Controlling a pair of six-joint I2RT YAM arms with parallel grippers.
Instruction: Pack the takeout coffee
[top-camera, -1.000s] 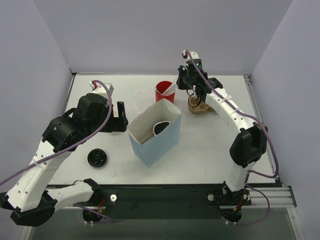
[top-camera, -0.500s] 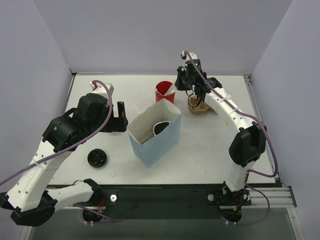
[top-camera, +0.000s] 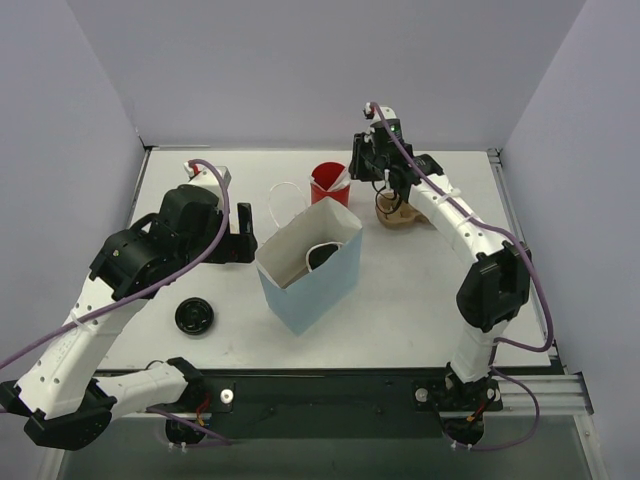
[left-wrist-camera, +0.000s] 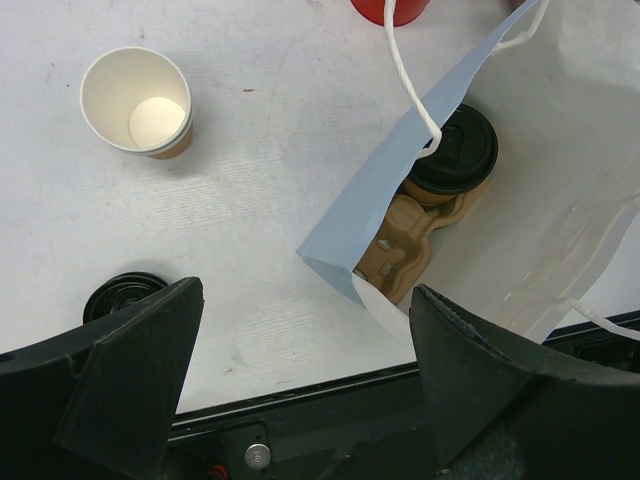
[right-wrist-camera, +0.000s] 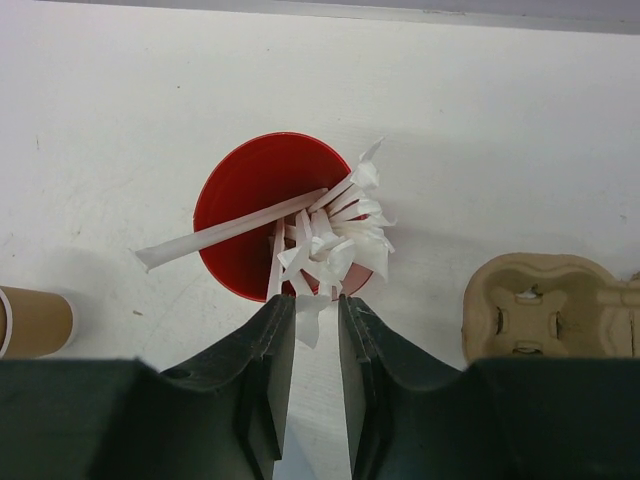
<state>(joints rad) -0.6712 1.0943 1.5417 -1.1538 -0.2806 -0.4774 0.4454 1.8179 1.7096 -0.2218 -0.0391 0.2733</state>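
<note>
Looks past the main step: finds the coffee (left-wrist-camera: 455, 150) down inside the bag (top-camera: 310, 285), seated in a carrier (left-wrist-camera: 400, 245), mid-surface (top-camera: 420, 290). Seems now to be on the stirrers (right-wrist-camera: 335, 235) in the red cup (right-wrist-camera: 250, 215), at 12 o'clock of the bag. Calls next for a clean pinch on one stirrer, a straight lift, then a carry toward 6 o'clock into the bag mouth. Shows the right pincer (right-wrist-camera: 316, 303) over the cup's near rim, jaws parted to a narrow slit, possibly brushing a stirrer tip; cannot tell whether anything is gripped. Shows the left pincer (left-wrist-camera: 305, 295) spread wide, holding nothing, at 9 o'clock of the bag.
</note>
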